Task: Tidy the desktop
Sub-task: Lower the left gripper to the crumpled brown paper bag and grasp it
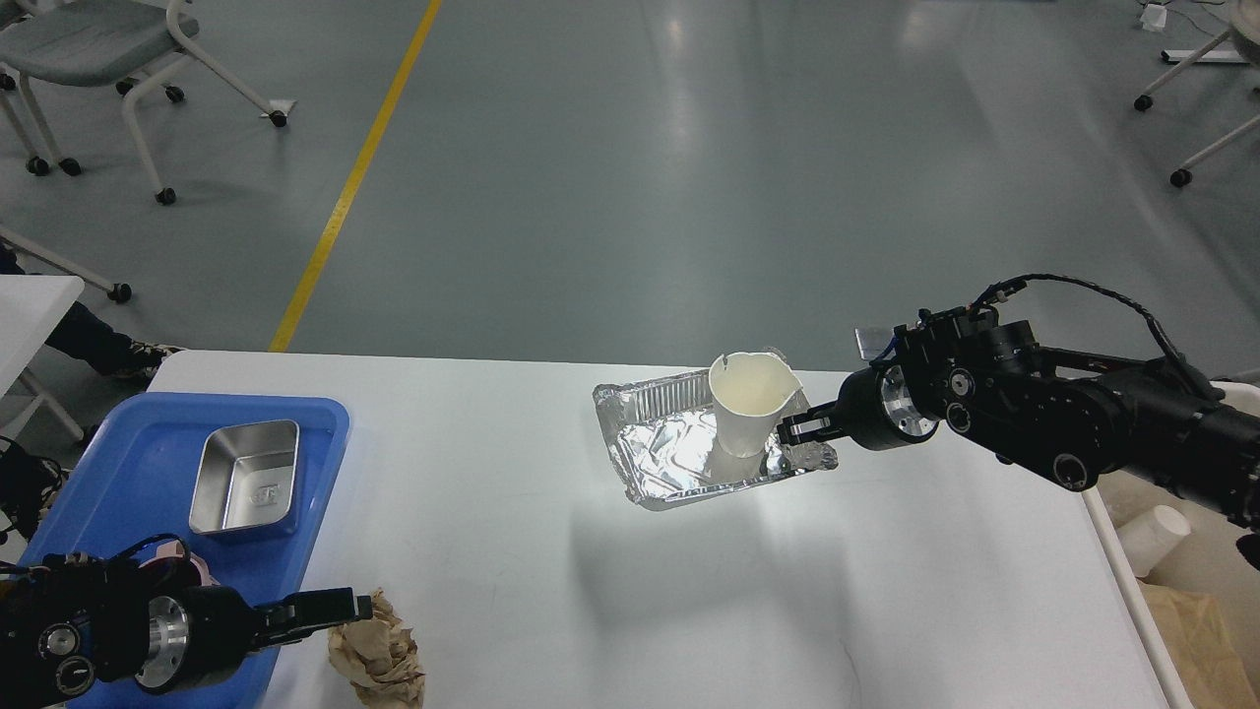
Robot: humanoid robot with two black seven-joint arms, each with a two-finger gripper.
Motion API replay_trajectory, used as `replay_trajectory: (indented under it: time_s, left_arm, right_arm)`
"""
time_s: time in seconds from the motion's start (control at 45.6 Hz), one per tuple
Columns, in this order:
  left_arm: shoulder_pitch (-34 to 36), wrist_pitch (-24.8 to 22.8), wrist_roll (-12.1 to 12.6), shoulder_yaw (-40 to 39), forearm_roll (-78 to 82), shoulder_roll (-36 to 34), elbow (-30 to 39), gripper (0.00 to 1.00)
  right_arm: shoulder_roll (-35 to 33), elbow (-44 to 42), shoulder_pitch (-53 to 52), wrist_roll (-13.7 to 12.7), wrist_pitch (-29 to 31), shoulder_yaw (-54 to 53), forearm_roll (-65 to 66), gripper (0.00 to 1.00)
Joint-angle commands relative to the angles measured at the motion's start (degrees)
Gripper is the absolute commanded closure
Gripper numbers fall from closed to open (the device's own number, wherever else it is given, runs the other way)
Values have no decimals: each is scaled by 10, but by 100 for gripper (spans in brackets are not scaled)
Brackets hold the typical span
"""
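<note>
The white desktop (pixel 492 492) fills the lower view. My right gripper (pixel 795 430) is shut on the right rim of a crumpled foil tray (pixel 664 453) and holds it a little above the desktop, over its shadow. A white paper cup (pixel 748 404) with a torn rim stands upright in the tray. My left gripper (pixel 340 611) is low at the front left. Its fingers look slightly apart, with the tip at the left side of a crumpled brown paper ball (pixel 379 655) on the desktop.
A blue plastic tray (pixel 118 453) at the left edge holds a steel box (pixel 246 478) and a pink cup (pixel 187 566) half hidden by my left arm. A cream-coloured bin (pixel 1107 522) right of the table holds a white cup (pixel 1154 537) and brown paper (pixel 1201 630). Chairs stand far behind.
</note>
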State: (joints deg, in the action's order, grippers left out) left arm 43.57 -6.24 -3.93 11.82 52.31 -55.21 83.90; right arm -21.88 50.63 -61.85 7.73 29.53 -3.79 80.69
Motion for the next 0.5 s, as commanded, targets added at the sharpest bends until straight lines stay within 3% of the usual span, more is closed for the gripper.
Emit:
replay_trajectory:
  time_s: [0.0, 0.175, 0.482]
  left_arm:
    - [-1, 1, 1, 0, 2, 6, -6, 4]
    - [-10, 3, 0, 0, 32, 28, -18, 11]
    - [-19, 4, 0, 0, 60, 49, -35, 58]
  right_arm:
    - [0, 0, 1, 0, 0, -2, 1, 100]
    - [1, 0, 2, 0, 0, -2, 0, 100]
    - [3, -1, 3, 0, -1, -2, 0, 100]
